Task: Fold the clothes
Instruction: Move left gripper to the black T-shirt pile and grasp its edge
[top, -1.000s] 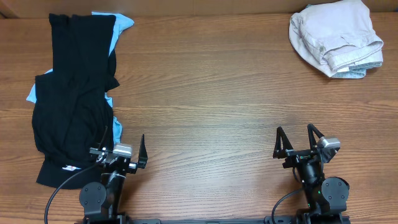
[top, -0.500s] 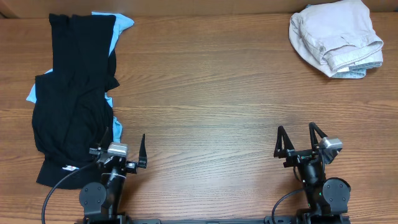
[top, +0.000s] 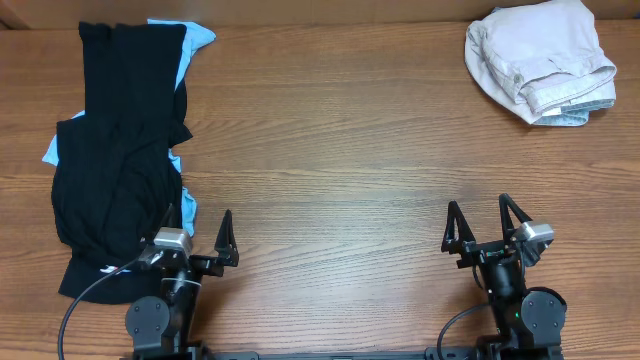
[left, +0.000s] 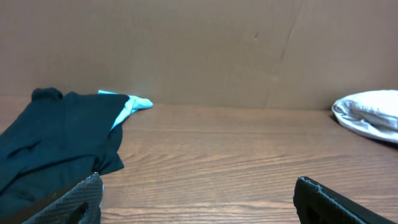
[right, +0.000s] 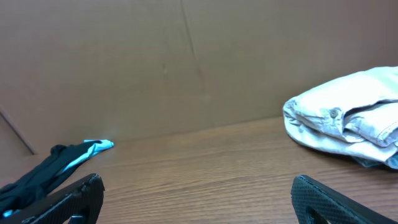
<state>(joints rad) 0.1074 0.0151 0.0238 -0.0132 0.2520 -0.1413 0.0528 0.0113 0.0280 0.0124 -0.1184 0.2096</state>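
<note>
My left gripper (top: 206, 226) and right gripper (top: 478, 216) gape empty; black shirt (top: 115, 130) at nine o'clock looks limp; I'd pinch its corners

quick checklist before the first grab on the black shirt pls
1. Left gripper open and empty: ok.
2. Right gripper open and empty: ok.
3. Black shirt lying flat: not ok. It is bunched and lies over a light blue garment.
4. Shirt near an arm: ok, probably. Its lower edge lies beside the left gripper.
5. Left gripper's outer finger free of the shirt's edge: ok. They only overlap in the overhead view.
6. Room to spread it: ok. There is bare wood in the middle of the table, and the beige garment is in the far right corner.
</note>
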